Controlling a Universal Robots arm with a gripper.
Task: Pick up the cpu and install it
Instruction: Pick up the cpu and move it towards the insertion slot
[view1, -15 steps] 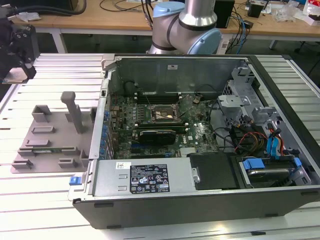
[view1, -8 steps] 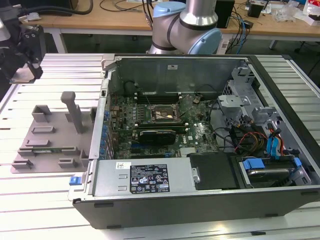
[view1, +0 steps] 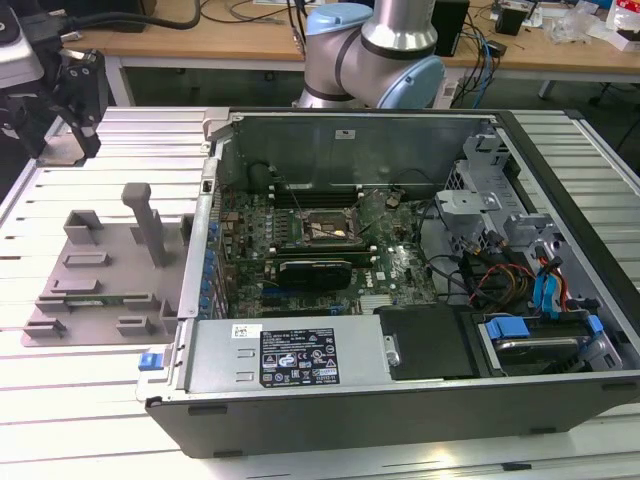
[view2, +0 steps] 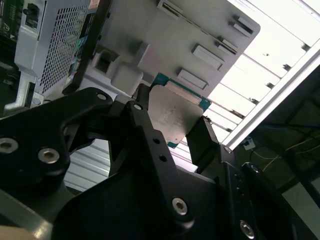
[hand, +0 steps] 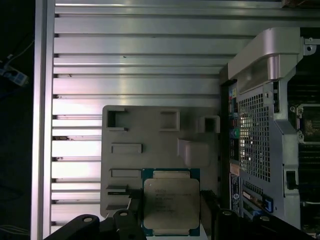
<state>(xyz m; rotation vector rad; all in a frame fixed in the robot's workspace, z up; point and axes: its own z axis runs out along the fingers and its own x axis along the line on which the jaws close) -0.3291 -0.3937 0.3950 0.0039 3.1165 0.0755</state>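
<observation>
End effector is clamped on the cpu by two opposite edges, above the grey tray — a thin-edged hold, so the chip could tilt or slip.
</observation>
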